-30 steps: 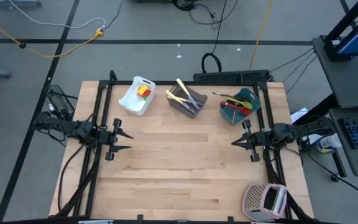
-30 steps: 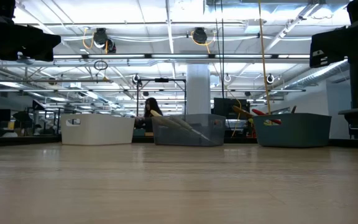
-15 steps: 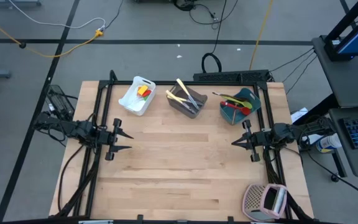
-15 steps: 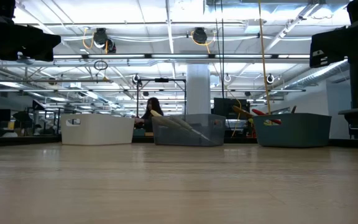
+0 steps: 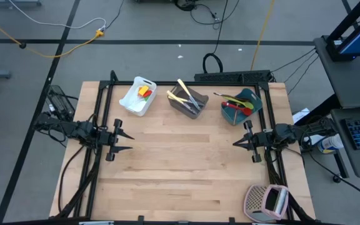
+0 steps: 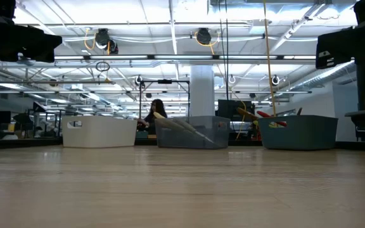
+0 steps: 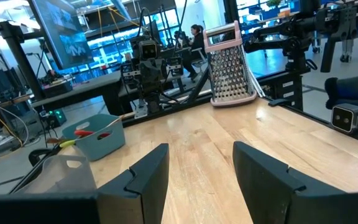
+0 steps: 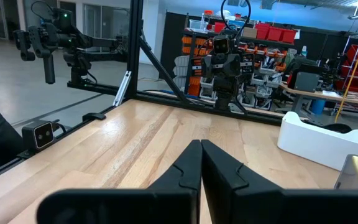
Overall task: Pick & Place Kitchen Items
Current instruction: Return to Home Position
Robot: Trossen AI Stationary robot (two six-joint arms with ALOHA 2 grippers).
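Note:
The kitchen items lie in three tubs along the table's far edge. Yellow, red and green pieces (image 5: 144,92) are in the white tub (image 5: 130,103). Cream-handled utensils (image 5: 183,94) stick out of the grey tub (image 5: 194,109). Red and green utensils (image 5: 236,105) fill the teal tub (image 5: 253,99). My left gripper (image 5: 122,138) hovers level at the table's left edge, open, with nothing between its fingers (image 7: 148,180). At the right edge my right gripper (image 5: 236,143) points level toward the table's middle, shut and holding nothing (image 8: 201,168).
A boxy perforated grater with a pink side (image 5: 266,201) stands at the near right corner, also the grater (image 7: 232,65) in the left wrist view. Bare wooden tabletop (image 5: 180,162) spreads between the two arms. A black frame (image 5: 102,112) runs along the table's sides. A person (image 6: 154,114) sits far behind the tubs.

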